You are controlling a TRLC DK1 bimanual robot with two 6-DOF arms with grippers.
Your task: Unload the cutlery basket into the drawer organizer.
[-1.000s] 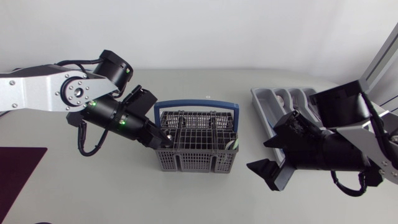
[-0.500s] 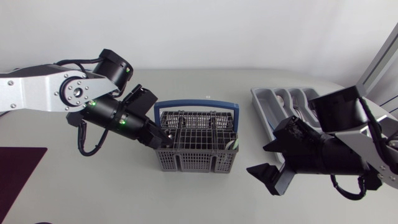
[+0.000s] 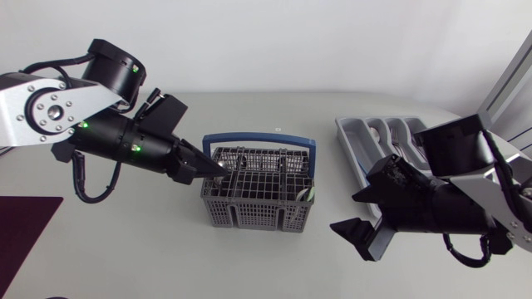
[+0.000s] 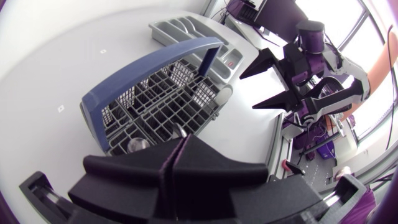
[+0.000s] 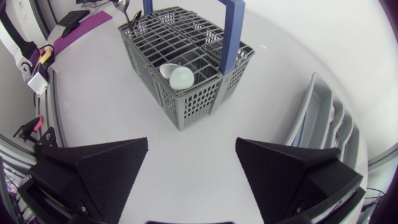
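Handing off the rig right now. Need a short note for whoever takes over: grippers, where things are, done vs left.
Left gripper: shut at the left rim of the cutlery basket, apparently on a metal spoon that stands above the rim.
Right gripper: open and empty, between the basket and the drawer organizer.
Basket: mid-table, with at least one pale spoon inside.
Organizer: at the right, partly under the right arm. Its contents cannot be told.
Done: one piece gripped.
Left: carry it to the organizer, then unload the rest.
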